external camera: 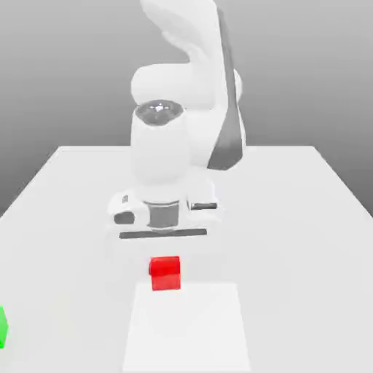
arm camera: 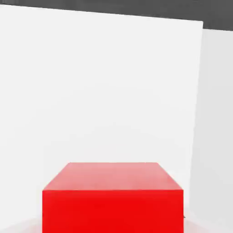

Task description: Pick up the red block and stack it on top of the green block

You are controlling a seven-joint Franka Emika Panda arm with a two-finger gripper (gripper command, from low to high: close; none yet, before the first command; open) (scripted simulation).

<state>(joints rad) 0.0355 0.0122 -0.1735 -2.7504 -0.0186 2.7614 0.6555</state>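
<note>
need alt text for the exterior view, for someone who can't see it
A white robot arm reaches down over a white table, its hand just above a red block. A green block sits apart at the exterior view's left edge, partly cut off, and a paler square patch marks the table just in front of the red block.

You are looking at a red block [external camera: 165,273] with a smooth, matt, plastic-looking skin; its faces in the hand view [arm camera: 113,198] are flat and even, with no grain. The green block [external camera: 3,327] has the same plain matt finish. The arm [external camera: 178,109] wears a glossy white shell, a bright highlight on its rounded top, with darker grey satin panels. The table [external camera: 306,204] is smooth, matt white.
</note>
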